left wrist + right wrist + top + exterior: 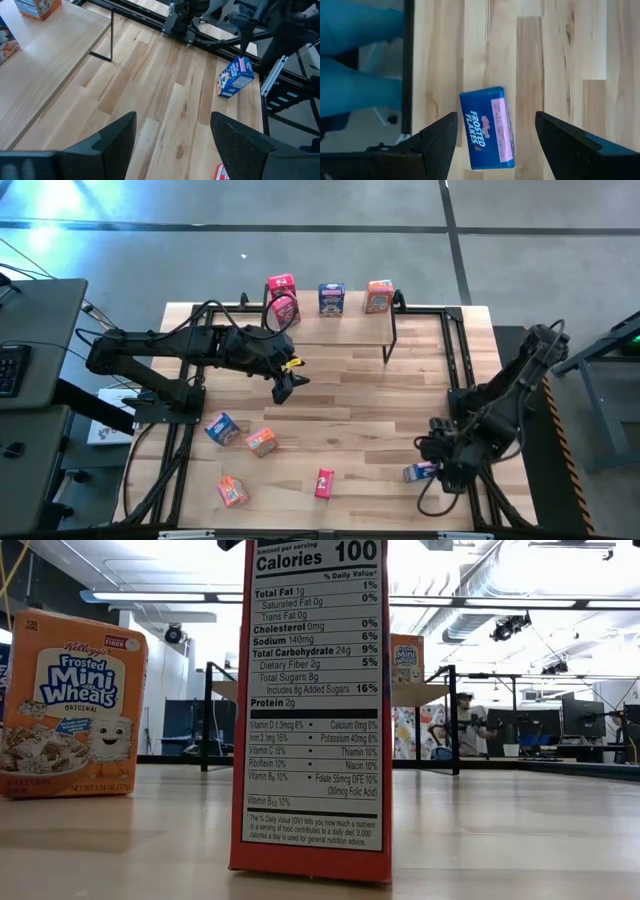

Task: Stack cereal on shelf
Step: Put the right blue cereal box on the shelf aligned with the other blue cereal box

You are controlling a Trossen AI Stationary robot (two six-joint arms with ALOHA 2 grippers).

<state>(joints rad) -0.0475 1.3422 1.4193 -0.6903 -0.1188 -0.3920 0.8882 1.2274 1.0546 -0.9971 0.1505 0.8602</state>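
Both claws gape empty — right claw (pixel 492 137) over a blue cereal box (pixel 486 127), left claw (pixel 285 387) mid-table.

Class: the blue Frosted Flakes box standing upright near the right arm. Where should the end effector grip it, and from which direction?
From straight above, closing across the two long edges at mid-length. The blue Frosted Flakes box stands upright, and the open right end effector already straddles its narrow width, with bare table on both sides.
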